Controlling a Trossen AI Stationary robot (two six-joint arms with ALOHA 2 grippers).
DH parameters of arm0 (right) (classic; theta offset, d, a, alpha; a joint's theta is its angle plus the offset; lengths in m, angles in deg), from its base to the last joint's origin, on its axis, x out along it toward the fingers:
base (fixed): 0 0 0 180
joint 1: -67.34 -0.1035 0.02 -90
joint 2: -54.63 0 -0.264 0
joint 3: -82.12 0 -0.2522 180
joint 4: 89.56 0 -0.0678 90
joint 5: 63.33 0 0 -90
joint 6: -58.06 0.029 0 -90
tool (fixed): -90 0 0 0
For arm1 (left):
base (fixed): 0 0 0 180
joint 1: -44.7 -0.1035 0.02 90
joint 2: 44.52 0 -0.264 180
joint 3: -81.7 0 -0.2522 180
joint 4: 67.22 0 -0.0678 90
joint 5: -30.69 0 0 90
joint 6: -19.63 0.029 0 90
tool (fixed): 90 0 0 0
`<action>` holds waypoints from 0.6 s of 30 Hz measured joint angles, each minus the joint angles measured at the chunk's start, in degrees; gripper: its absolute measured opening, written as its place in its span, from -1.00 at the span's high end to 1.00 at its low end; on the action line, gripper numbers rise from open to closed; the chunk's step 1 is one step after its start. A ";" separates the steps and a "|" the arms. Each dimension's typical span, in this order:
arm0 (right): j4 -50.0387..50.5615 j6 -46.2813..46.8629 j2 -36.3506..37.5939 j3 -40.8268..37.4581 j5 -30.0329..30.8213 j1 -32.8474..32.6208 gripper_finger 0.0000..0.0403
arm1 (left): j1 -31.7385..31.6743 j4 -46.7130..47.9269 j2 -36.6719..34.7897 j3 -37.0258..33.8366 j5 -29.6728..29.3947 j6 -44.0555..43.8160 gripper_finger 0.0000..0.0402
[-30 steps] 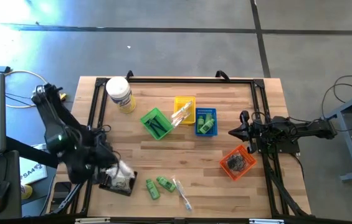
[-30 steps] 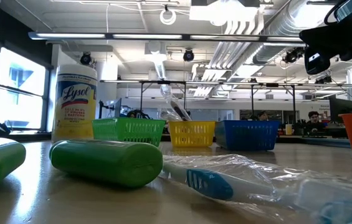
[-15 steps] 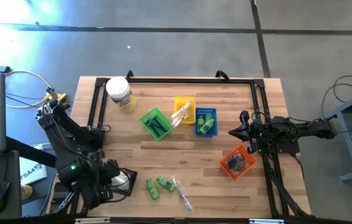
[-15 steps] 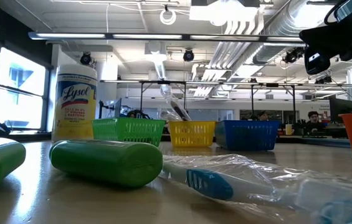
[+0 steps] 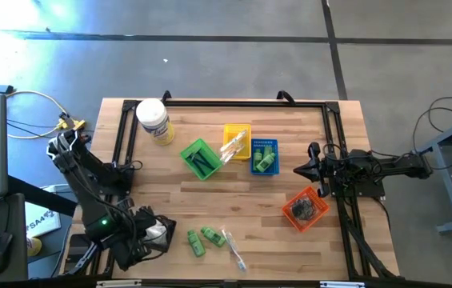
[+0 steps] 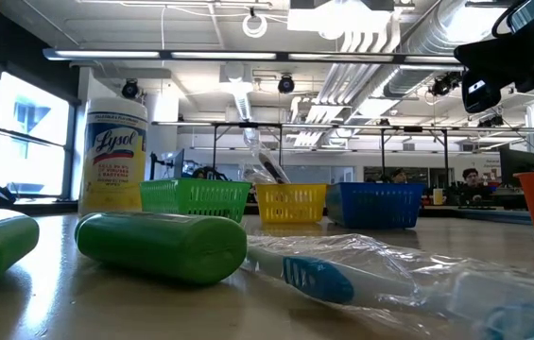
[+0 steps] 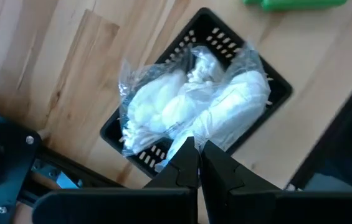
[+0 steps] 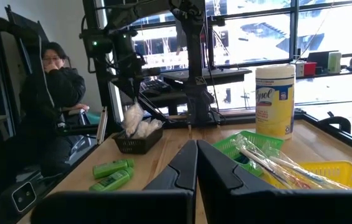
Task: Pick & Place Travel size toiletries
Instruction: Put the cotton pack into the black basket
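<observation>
My left gripper points down over the black tray at the table's near left corner, shut on a clear-wrapped white packet. A second white packet lies in the tray beside it. Two green bottles and a wrapped toothbrush lie on the table to the tray's right. They also fill the low view as a green bottle and a toothbrush. My right gripper waits shut at the table's right side, holding nothing. My left gripper pinches the edge of the packet's clear wrap between its two fingertips, coming from above and pointing down. The packet hangs below the fingers, and its lower part rests in the tray with the other packet.
Green, yellow and blue baskets stand mid-table, and an orange basket stands near right. A white jar with a yellow label stands at the far left. A person sits beyond the table's left side.
My left gripper has swung toward the table's near edge and sunk, tipping from a slant to pointing nearly straight down. It stays shut. The white packet still sits under the gripper over the tray.
</observation>
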 joint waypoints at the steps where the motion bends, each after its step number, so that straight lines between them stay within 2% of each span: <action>1: 0.00 0.00 0.00 0.00 0.00 0.00 0.99 | 0.00 -0.47 -0.04 -0.83 -0.01 -0.54 1.00; 10: -0.44 0.13 0.00 -0.02 0.01 0.00 0.99 | -0.02 -3.68 0.00 -7.54 2.81 -3.70 1.00; 18: -0.44 0.15 0.00 -0.02 0.02 0.00 0.99 | -0.02 -4.48 0.00 -8.65 2.24 -3.61 1.00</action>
